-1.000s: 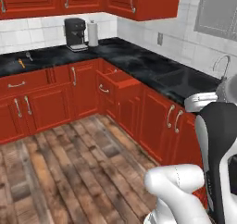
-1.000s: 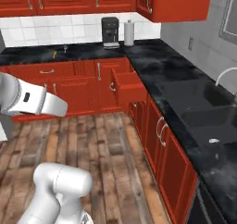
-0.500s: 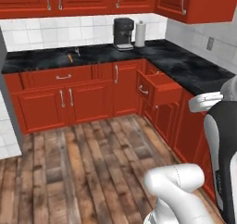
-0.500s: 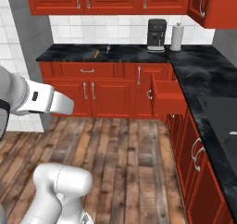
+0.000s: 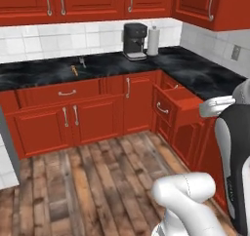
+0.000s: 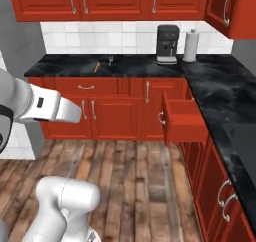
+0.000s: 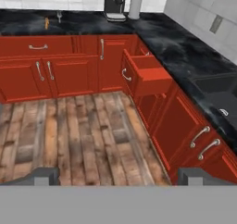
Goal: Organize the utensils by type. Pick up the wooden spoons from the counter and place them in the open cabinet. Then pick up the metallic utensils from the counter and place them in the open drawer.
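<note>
A wooden spoon lies on the black counter along the back wall. Just right of it lies a small metallic utensil. The open drawer juts out of the red cabinets near the corner. In the hand view my gripper hangs high over the wooden floor, far from the counter, open, with its fingertips wide apart and nothing between them. The upper cabinets in view look shut; the open cabinet is out of view.
A black coffee machine and a paper towel roll stand in the counter's corner. A sink sits in the right-hand counter. Wooden floor lies between me and the cabinets.
The whole picture has shifted: the camera has turned left, so the corner and the drawer slid right and the back counter with the utensils came to the middle. The gripper stayed open.
</note>
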